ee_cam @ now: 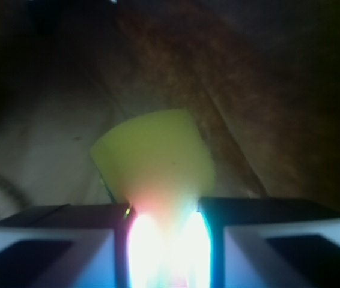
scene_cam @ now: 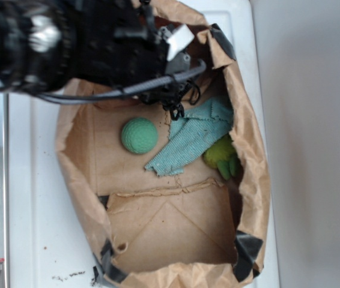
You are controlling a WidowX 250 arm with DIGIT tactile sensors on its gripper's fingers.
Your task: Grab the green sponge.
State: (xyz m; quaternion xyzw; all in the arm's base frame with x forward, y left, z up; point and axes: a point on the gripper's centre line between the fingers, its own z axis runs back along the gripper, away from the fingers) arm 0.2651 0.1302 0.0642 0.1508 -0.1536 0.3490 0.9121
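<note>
A round, dimpled sea-green ball lies on the brown paper floor of the bag, left of centre. My gripper (scene_cam: 176,90) hangs over the bag's far end, up and to the right of the ball and apart from it; the dark, blurred arm hides its fingertips. In the wrist view the gripper (ee_cam: 164,210) has the green sponge, a yellow-green wedge, sticking out from between its two fingers, with strong glare where they meet it. The ball is out of the wrist view.
The cut-open brown paper bag (scene_cam: 251,174) has raised crumpled walls all round. A teal woven cloth (scene_cam: 194,138) lies right of the ball, and a lime-green soft item (scene_cam: 221,157) sits against the right wall. The bag rests on a white surface (scene_cam: 32,198).
</note>
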